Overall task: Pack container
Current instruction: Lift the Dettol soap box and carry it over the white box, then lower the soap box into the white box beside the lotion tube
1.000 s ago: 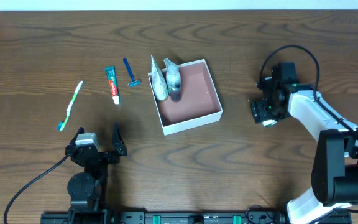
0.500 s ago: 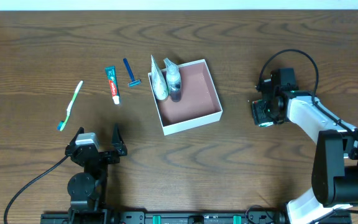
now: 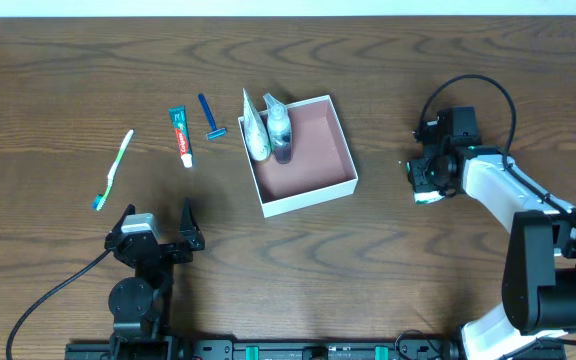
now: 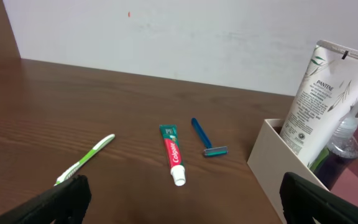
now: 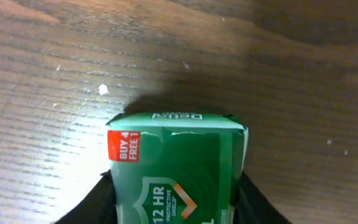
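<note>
My right hand (image 3: 425, 180) pinched a green box (image 5: 178, 168) by its two sides, low at the desk (image 3: 68, 80); whether the box touched the wood I could not tell. The container (image 3: 308, 201) sat well apart from that hand, off to its left, with its reddish inside open upward. A white Pantene tube (image 3: 255, 128) and a dark bottle (image 3: 280, 135) leaned in the side of the container farthest from my right hand. My left hand (image 4: 179, 199) was spread wide and held nothing. Ahead of it lay a toothbrush (image 4: 86, 160), a toothpaste tube (image 4: 173, 154) and a blue razor (image 4: 205, 140), each apart from the others. The container's white wall stood near the razor, to its right.
</note>
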`<act>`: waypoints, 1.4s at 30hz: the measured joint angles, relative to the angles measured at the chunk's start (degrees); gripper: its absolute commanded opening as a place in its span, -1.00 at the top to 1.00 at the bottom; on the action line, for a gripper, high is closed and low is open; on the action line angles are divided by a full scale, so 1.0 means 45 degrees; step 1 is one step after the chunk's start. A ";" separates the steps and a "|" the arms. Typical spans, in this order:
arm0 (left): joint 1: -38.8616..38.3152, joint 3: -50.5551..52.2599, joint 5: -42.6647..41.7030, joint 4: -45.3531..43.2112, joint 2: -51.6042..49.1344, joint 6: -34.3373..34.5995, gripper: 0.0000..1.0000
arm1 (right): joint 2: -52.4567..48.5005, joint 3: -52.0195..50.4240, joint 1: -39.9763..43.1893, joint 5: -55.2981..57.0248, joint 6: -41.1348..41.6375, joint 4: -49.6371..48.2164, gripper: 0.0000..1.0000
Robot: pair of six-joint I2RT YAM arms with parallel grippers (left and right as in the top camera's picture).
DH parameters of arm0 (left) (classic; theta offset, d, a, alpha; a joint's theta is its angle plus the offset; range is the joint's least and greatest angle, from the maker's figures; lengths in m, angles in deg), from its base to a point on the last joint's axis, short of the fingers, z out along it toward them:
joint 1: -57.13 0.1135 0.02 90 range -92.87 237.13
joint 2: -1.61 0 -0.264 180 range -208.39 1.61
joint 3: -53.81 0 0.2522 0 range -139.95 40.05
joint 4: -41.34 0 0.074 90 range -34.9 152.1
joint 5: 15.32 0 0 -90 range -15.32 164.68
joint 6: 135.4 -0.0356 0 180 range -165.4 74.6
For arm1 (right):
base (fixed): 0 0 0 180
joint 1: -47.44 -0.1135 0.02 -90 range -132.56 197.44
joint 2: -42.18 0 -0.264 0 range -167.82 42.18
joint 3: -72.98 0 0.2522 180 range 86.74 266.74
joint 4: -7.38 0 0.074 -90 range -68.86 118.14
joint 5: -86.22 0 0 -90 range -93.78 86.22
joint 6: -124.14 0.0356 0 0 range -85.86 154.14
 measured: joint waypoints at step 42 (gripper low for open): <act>0.0000 0.0000 0.0000 -0.0005 0.0000 0.0005 -0.96 | 0.0355 0.6373 -0.6591 -0.2293 0.3784 0.3347 0.88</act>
